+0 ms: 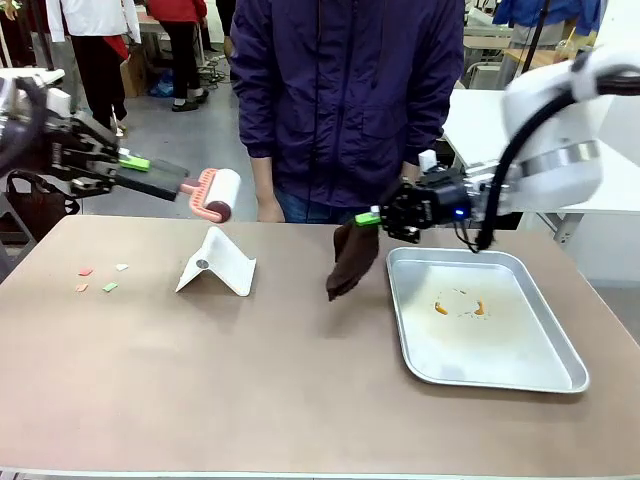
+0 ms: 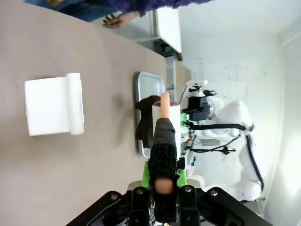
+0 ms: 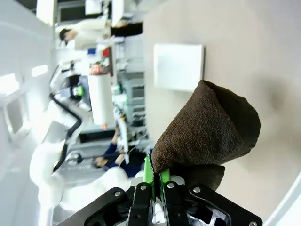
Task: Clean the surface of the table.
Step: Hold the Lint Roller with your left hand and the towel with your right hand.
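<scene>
- Two claws are loaded, both held above the worktop [image 1: 250, 380] that spreads beneath them. The left claw [image 1: 137, 165] is clamped on the handle of a lint roller [image 1: 215, 193], the right claw [image 1: 372, 216] pinching a brown cloth [image 1: 350, 260].
- Cleaning looks about to start — small coloured scraps [image 1: 100, 278] lie near the worktop's left edge.
- Next, I'd guess, the roller must come down flat onto them — clear of the white stand [image 1: 218, 262].
</scene>
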Tool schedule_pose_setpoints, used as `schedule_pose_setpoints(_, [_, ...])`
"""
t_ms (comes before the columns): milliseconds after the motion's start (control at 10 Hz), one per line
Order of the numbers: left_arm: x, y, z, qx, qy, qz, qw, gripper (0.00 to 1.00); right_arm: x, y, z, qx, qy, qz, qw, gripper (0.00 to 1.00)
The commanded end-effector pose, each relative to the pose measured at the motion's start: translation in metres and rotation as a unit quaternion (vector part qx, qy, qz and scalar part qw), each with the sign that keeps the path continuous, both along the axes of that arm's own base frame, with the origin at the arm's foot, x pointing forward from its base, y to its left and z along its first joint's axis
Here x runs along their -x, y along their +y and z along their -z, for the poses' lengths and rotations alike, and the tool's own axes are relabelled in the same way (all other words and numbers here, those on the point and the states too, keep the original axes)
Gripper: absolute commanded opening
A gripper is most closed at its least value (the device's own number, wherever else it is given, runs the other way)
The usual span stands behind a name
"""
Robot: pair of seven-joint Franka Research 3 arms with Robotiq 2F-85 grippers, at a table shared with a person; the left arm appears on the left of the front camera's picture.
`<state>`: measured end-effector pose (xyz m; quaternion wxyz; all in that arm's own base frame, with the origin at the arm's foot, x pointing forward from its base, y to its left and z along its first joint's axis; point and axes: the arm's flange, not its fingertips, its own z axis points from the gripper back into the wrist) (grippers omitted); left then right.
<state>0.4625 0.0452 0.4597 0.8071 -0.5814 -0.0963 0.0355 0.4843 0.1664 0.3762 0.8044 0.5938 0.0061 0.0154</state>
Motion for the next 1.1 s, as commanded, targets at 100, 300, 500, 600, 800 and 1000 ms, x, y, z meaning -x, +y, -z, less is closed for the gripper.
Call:
schedule_pose_setpoints(100, [0.039, 0.06, -0.006, 0.032, 0.02, 0.03, 0.999, 0.0, 0.062, -0.071, -0.02, -0.044, -0.05, 0.022, 0.998, 0.0])
schedule_pose_setpoints(300, [0.061, 0.111, -0.006, 0.023, 0.042, 0.064, 0.997, 0.0, 0.108, -0.12, -0.036, -0.057, -0.083, 0.071, 0.992, 0.0])
schedule_pose_setpoints(500, [0.087, 0.161, -0.001, 0.049, 0.022, 0.036, 0.998, 0.0, 0.139, -0.179, -0.051, -0.093, -0.103, 0.081, 0.987, 0.0])
schedule_pose_setpoints(600, [0.102, 0.186, 0.004, 0.051, 0.008, 0.02, 0.998, 0.0, 0.15, -0.206, -0.055, -0.089, -0.096, 0.103, 0.986, 0.0])
schedule_pose_setpoints(800, [0.123, 0.24, 0.028, 0.097, -0.02, -0.032, 0.995, 0.0, 0.164, -0.259, -0.051, -0.088, -0.092, 0.125, 0.984, 0.0])
schedule_pose_setpoints(1000, [0.128, 0.266, 0.058, 0.052, 0.002, -0.075, 0.996, 0.0, 0.178, -0.299, -0.032, -0.104, -0.098, 0.142, 0.98, 0.0])
